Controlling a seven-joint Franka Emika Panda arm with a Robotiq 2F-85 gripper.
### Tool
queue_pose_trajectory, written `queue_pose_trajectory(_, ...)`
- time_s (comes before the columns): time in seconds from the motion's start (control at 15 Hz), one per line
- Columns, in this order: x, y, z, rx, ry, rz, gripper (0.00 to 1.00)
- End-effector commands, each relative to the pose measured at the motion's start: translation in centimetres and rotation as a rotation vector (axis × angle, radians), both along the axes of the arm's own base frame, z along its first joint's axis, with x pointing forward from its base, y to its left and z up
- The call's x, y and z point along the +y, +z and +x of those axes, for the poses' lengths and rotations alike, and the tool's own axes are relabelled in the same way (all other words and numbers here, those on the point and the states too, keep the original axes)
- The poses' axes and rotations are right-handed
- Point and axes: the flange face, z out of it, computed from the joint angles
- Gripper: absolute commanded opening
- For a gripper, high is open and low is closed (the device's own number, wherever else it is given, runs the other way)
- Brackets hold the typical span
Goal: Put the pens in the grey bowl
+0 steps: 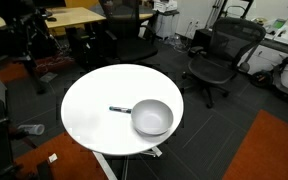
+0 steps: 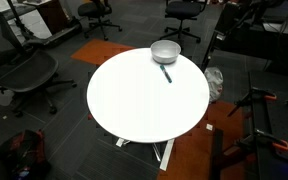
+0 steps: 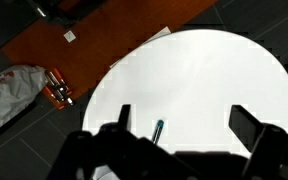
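Bowl (image 1: pixel 152 117) sat on table (image 1: pixel 89 115), close to its edge. Pen (image 1: pixel 120 109) lay flat on table just beside bowl, outside it, one end by the rim. In an exterior view pen (image 2: pixel 166 72) lay before bowl (image 2: pixel 165 51). Wrist view: pen (image 3: pixel 158 131) on table, framed between gripper (image 3: pixel 187 125) fingers. Chair (image 1: pixel 214 60) stood behind table

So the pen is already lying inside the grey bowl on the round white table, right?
Not inside. The pen lies on the round white table, beside the grey bowl and outside its rim. Both exterior views show this.
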Motion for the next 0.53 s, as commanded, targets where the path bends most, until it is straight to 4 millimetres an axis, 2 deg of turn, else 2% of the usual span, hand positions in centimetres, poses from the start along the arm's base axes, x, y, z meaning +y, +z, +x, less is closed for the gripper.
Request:
queue_pose_trajectory(0.0,0.7,-2.6,3.0,-0.003,-0.05,0.006,1.0)
queue_pose_trajectory(0.47,0.0,-7.0,8.2,0.01,-0.164,0.016,1.0)
